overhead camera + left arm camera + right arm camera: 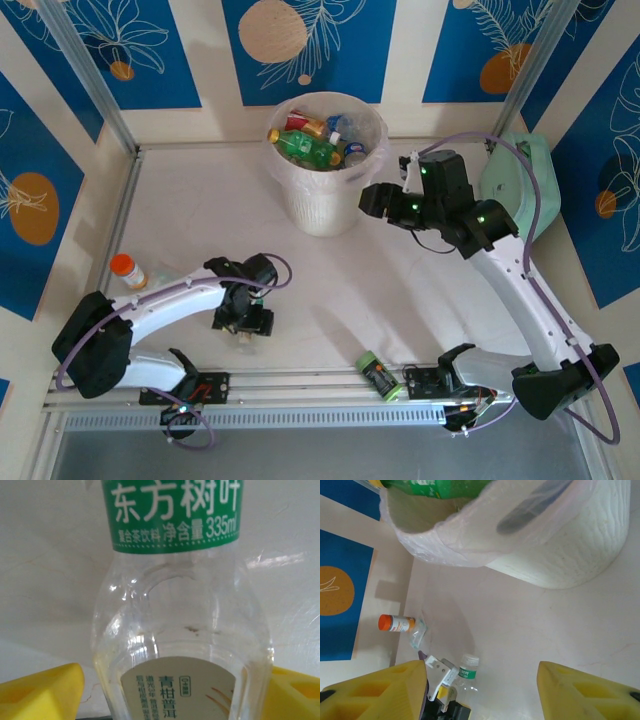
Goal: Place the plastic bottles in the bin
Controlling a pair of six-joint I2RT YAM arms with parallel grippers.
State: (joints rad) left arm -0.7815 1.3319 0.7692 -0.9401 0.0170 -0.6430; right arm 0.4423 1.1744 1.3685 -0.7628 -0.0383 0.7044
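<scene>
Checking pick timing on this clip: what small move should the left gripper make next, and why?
Probably close the left gripper on the clear green-labelled bottle: its yellow fingers flank the bottle's body, with a gap visible on one side, so nothing looks gripped yet.

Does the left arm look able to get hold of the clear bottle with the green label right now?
Probably yes: the left tool straddles the clear bottle, its yellow fingers on either side, with nothing else between them and the bottle.
</scene>
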